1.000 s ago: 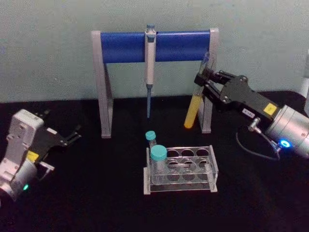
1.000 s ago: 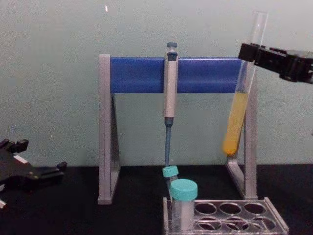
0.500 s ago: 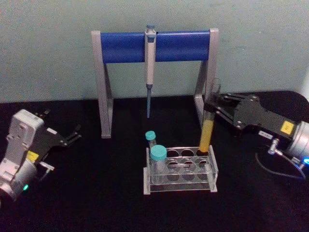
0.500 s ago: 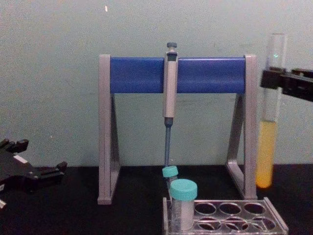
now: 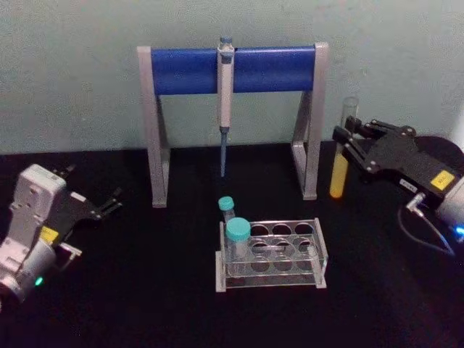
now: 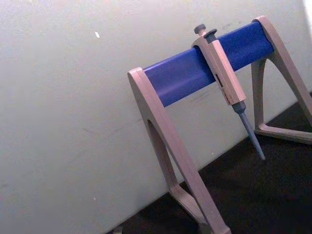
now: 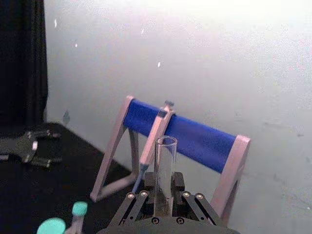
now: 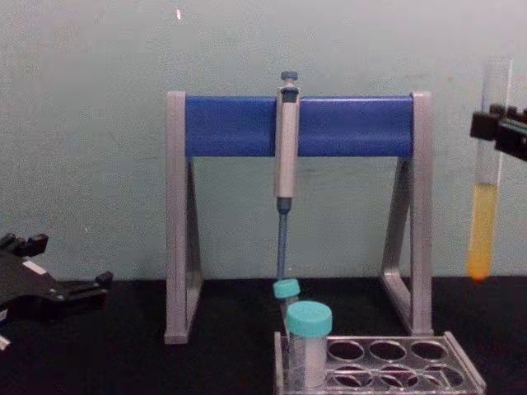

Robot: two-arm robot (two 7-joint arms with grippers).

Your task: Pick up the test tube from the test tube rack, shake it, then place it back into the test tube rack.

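Note:
My right gripper [image 5: 346, 142] is shut on the test tube [image 5: 342, 158], a clear glass tube with yellow-orange liquid in its lower part. It hangs upright in the air to the right of the grey-and-blue stand, above and behind the test tube rack [image 5: 319, 255]. From the chest the test tube [image 8: 486, 216] shows at the right edge, held near its upper part by the right gripper [image 8: 494, 132]. The tube's open mouth [image 7: 165, 146] rises between the fingers [image 7: 178, 183]. The rack [image 8: 465, 374] sits low at the front. My left gripper [image 5: 110, 203] rests open at the far left on the table.
A grey-and-blue pipette stand [image 5: 232, 69] with a hanging pipette [image 5: 225, 101] stands behind the rack. A wide teal-capped tube [image 5: 238, 243] and a thin teal-capped tube [image 5: 227, 208] sit in the rack's left holes. The black table [image 5: 145, 290] has open room in front.
The right gripper has swung the test tube from a tilt by the stand's right leg, down over the rack's right end, then up and right to its present upright position. The left arm is still.

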